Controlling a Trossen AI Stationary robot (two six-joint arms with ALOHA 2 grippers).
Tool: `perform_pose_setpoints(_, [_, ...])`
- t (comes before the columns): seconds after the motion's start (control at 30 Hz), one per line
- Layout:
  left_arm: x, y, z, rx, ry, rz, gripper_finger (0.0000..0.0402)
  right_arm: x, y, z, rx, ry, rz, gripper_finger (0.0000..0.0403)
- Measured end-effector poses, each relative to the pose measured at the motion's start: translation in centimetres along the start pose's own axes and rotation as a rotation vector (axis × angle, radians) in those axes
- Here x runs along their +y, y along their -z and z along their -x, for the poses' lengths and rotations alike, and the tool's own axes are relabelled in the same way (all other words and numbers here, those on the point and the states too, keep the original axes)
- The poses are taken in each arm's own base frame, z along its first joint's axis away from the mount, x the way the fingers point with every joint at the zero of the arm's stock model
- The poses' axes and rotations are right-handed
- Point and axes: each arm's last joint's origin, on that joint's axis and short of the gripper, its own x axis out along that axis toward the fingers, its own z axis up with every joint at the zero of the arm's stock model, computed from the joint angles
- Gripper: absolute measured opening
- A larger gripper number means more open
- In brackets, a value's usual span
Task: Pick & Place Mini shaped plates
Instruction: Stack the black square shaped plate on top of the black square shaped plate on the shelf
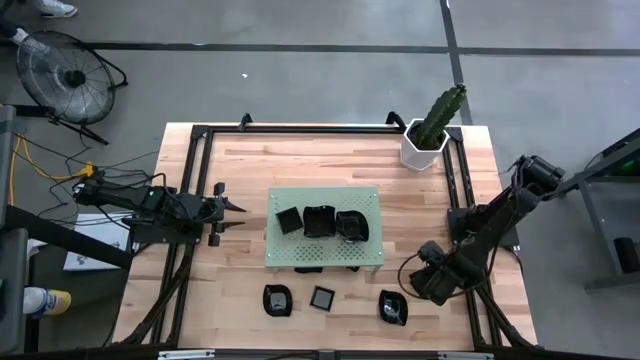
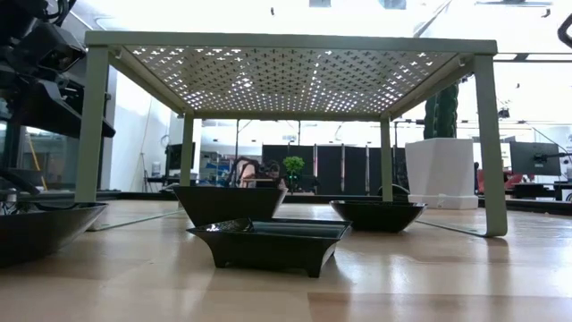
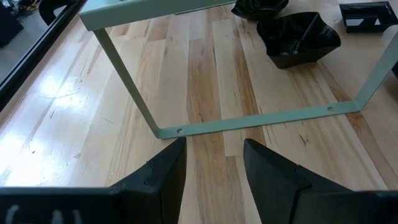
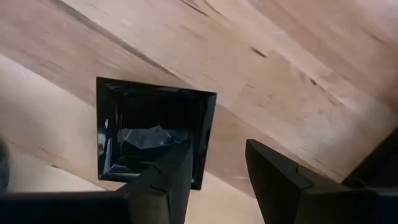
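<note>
Right claw (image 4: 214, 180) open above square plate (image 4: 152, 134)

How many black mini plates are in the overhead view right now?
6 clear: three plates on the green board at; three on the table in front at. Dark shapes under the board may hide more.

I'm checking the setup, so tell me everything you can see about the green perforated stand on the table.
The green stand is a pale green, metal-looking rack: a flat rectangular top full of small holes, on slim legs with a bar joining them along the table. It stands level near the middle of the wooden table. Three black dishes sit on top, and more lie on the table underneath and in front.
</note>
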Motion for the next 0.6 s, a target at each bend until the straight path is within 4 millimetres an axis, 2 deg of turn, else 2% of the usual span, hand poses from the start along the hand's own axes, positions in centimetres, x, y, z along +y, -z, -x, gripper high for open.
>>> perform_pose_setpoints(0.43, [0.0,0.0,0.0,0.0,0.0,0.0,0.0156,0.3,0.5,-0.2,-0.004,-0.054,0.008,0.0144])
perform_pose_setpoints(0.6, [0.0,0.0,0.0,0.0,0.0,0.0,0.0156,-0.1,0.7,-1.2,0.014,-0.081,-0.004,0.0136])
